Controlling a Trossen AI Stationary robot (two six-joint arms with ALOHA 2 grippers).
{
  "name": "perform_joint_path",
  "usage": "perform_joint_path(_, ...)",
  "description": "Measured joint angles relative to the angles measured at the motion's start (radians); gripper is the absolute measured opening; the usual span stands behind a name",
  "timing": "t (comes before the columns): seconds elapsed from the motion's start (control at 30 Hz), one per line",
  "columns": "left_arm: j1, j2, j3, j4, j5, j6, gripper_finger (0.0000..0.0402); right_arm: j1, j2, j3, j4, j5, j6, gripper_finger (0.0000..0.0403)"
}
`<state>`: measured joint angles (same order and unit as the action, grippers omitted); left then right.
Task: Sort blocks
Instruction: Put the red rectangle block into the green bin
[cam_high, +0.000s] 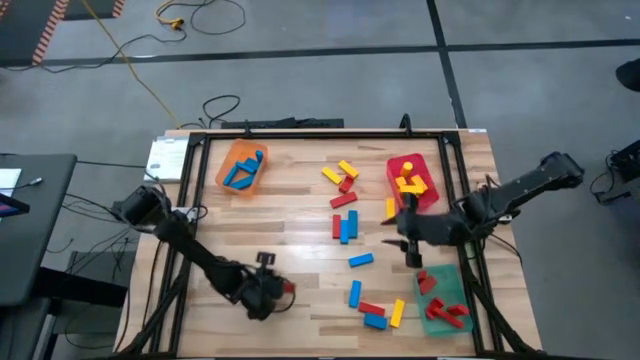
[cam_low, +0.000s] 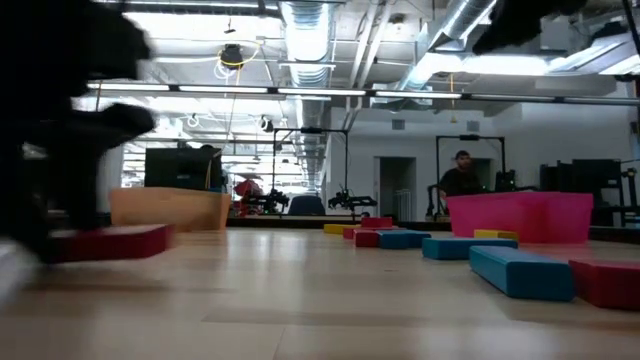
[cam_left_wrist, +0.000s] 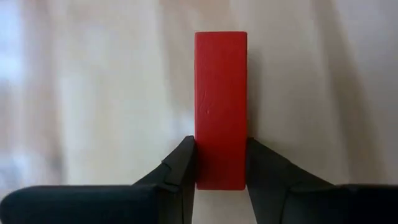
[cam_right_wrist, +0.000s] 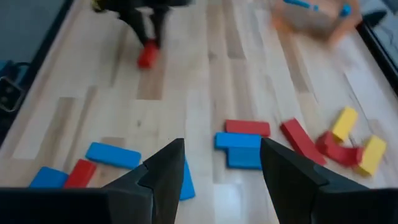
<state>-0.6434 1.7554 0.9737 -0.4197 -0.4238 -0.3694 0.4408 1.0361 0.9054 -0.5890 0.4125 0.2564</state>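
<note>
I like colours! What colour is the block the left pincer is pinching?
Red block, clearest in the left wrist view.

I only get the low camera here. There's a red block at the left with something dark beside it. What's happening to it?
Observer: The left gripper has its two fingers against the long sides of that red block, near one end.
Operator: Where on the table is that?
Observer: Seen from above, near the front edge on the left half, away from the other loose blocks.
Operator: And that pink box on my right?
Observer: It's the red tray, holding yellow blocks.
Operator: Is the other arm busy?
Observer: The right gripper hangs open over the table's middle, holding nothing.
</note>
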Motion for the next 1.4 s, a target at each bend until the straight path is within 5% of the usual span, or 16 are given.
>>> perform_joint_path(0.37,0.161,-0.002,0.0,0.244,-0.017,0.348,0.0099,0.152,0.112,0.0,0.096,0.06,-0.033,0.022)
perform_joint_path(0.6,0.234,-0.004,0.002,0.42,0.07,0.517,0.0099,0.175,0.244,0.0,0.24,0.061,-0.187,0.022)
perform_joint_path(1.13,0.434,-0.063,0.003,0.556,0.587,0.616,0.0099,0.175,0.326,0.0,0.565,0.066,-0.564,0.022)
perform_joint_path(1.4,0.502,-0.063,0.003,0.644,0.853,0.6,0.0099,0.165,0.327,0.0,0.584,0.068,-0.635,0.0221)
